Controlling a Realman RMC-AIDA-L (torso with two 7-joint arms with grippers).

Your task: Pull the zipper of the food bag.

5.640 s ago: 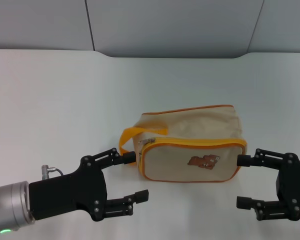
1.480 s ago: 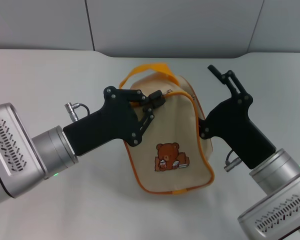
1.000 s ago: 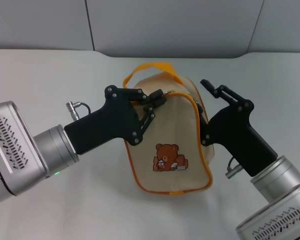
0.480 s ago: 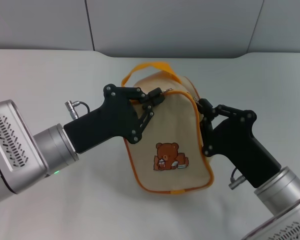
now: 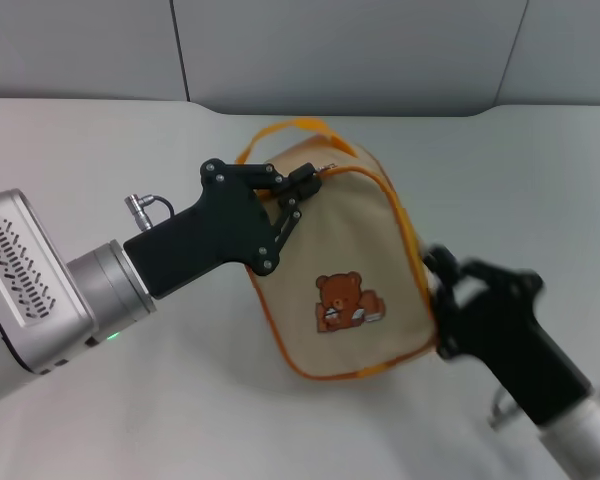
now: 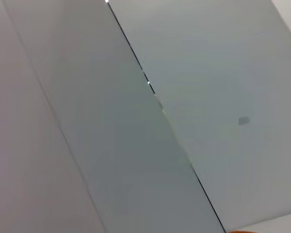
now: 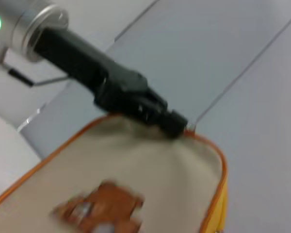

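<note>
Near the middle of the desk [image 5: 100,150], somewhat toward its far edge, the food bag [image 5: 335,265] stands on end with its bear-print face toward the robot and its orange handle arching over the top. The left gripper [image 5: 302,186] has its fingers pinched closed on the bag's top corner, right beside the small silver pull tab of the zipper [image 5: 329,167]; whether they hold the tab itself or the trim next to it cannot be told.

Half a second ago the right gripper [image 5: 442,290] was up against the bag's upper right edge, level with the zipper line. It has since dropped down along that side toward the near right corner of the desk, and the bag has tipped with it, its top swung left and its lower right corner pushed out. The gripper now sits beside that lower corner, blurred by motion, and its fingers are closed.

That downward sweep looks like the pull itself, running the slider along the right edge while the left arm anchors the top. No opened gap shows along the trim, so how far the zipper has travelled is uncertain.
</note>
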